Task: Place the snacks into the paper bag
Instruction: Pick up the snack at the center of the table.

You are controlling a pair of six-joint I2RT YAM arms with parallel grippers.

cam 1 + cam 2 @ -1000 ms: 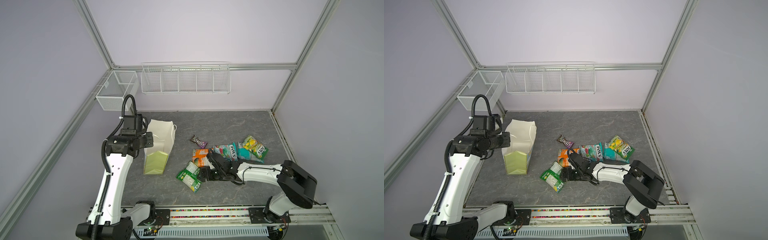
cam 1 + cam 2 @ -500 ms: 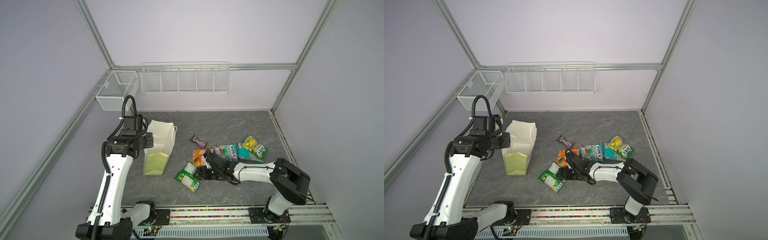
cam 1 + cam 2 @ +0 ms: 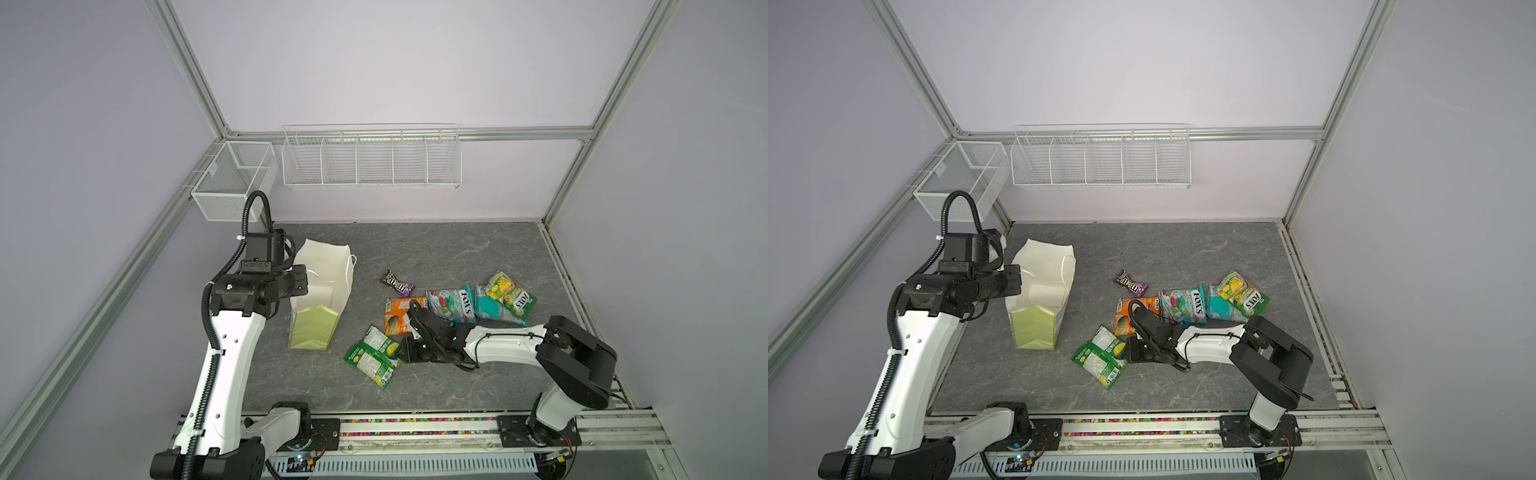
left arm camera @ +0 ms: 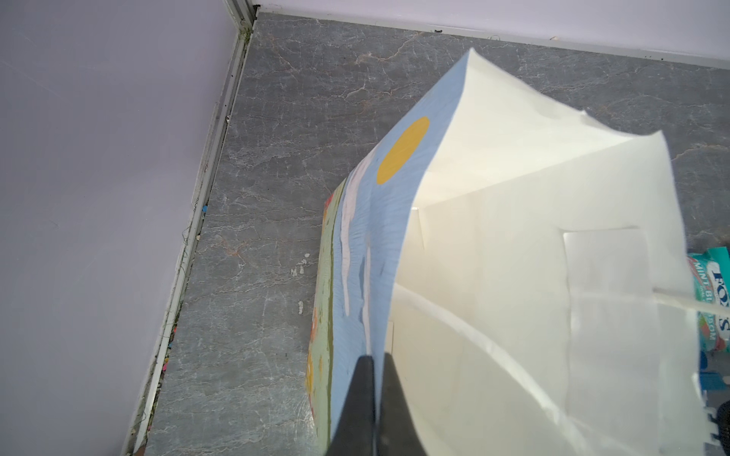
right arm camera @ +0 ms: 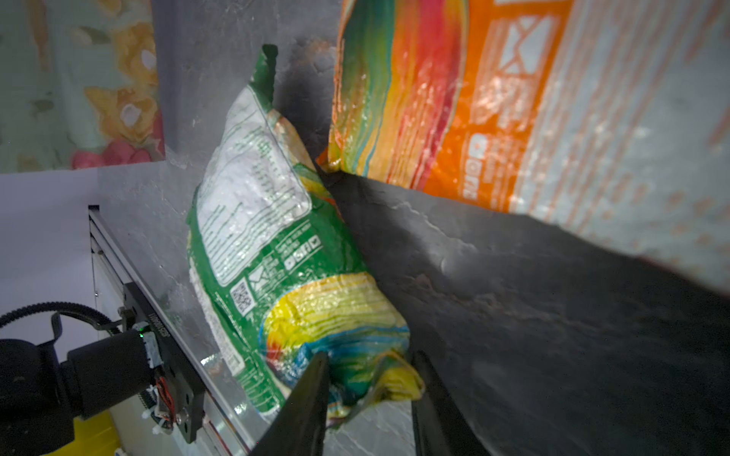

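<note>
1. Green packet [image 3: 371, 356]: lies flat on the table [image 3: 457, 249], nearer the front edge than the other snacks and not yet bagged. An orange packet [image 3: 398, 318] lies just beside it, toward the back.
2. Right gripper [image 3: 401, 351]: set at the end of the green packet that faces the right edge. In the right wrist view the fingers [image 5: 312, 389] stand one on each side of the packet's crumpled yellow end, with foil bunched between them. This is judged a pinch on that end; its firmness cannot be told.
3. Long axis: the green packet [image 5: 272, 237] stretches away from the right gripper [image 5: 369, 367], roughly toward the bag, whose flower print is seen beyond the far seam.
4. Paper bag [image 3: 328, 272]: stands upright with its mouth open, toward the left edge of the table and apart from the packet.
5. Left gripper [image 4: 373, 365]: closed on the rim of one wall of the paper bag [image 4: 513, 237], so this arm is taken up.
6. Coming move, as judged: a lift, then a carry toward the left edge by the right arm, the nearer one. The packet is expected to hang lengthwise from the pinched end, which suits the open mouth.
</note>
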